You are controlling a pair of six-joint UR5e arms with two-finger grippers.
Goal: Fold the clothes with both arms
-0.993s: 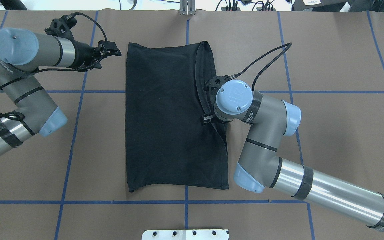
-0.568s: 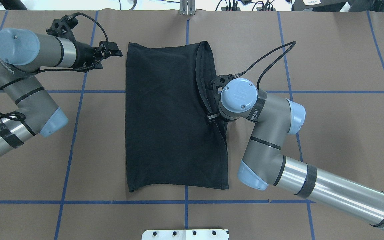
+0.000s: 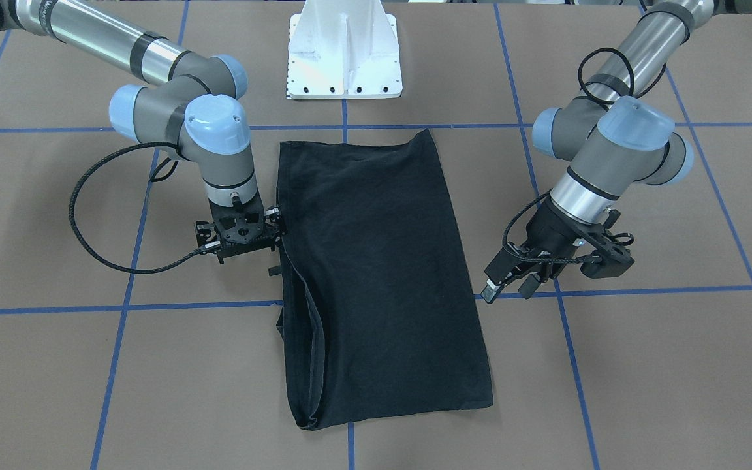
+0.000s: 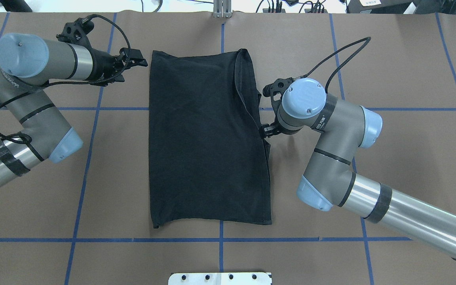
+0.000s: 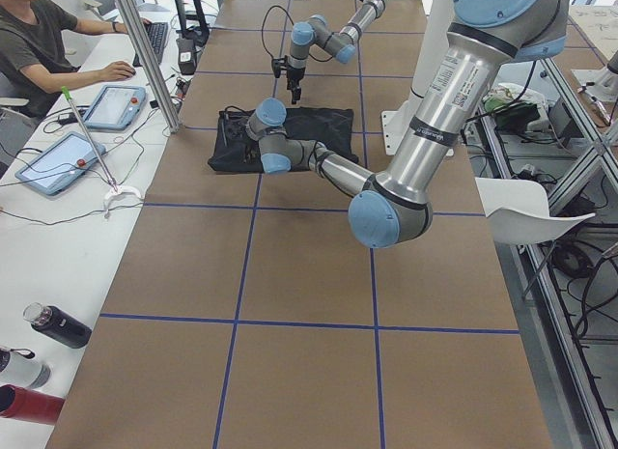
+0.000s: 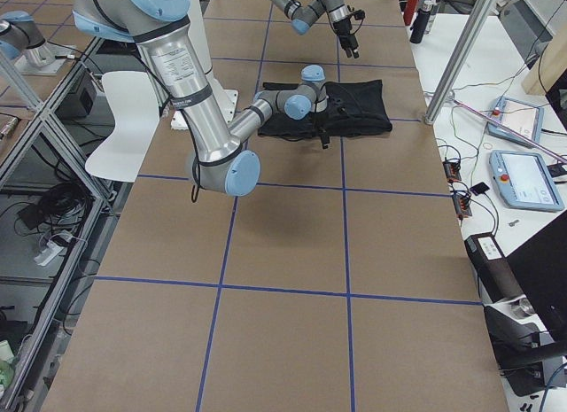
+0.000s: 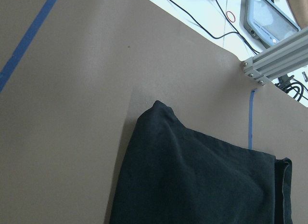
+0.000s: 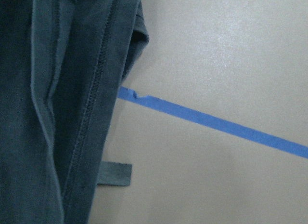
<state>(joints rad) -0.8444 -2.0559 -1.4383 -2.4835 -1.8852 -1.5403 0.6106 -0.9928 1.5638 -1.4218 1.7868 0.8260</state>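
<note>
Left claw (image 3: 510,288) is hanging spread, empty, 3 o'clock of T-shirt (image 3: 376,274) in front view | right claw (image 3: 242,243), 9 o'clock: spread, empty

Brown table (image 4: 410,59) (blue tape grid (image 4: 410,109))

A black T-shirt (image 7: 192,180) is lying folded on the brown worktop (image 7: 67,118), with one rounded corner pointing upward in the view. A blue tape line (image 7: 250,119) is running from the shirt's edge up to an aluminium frame (image 7: 276,60).
</note>
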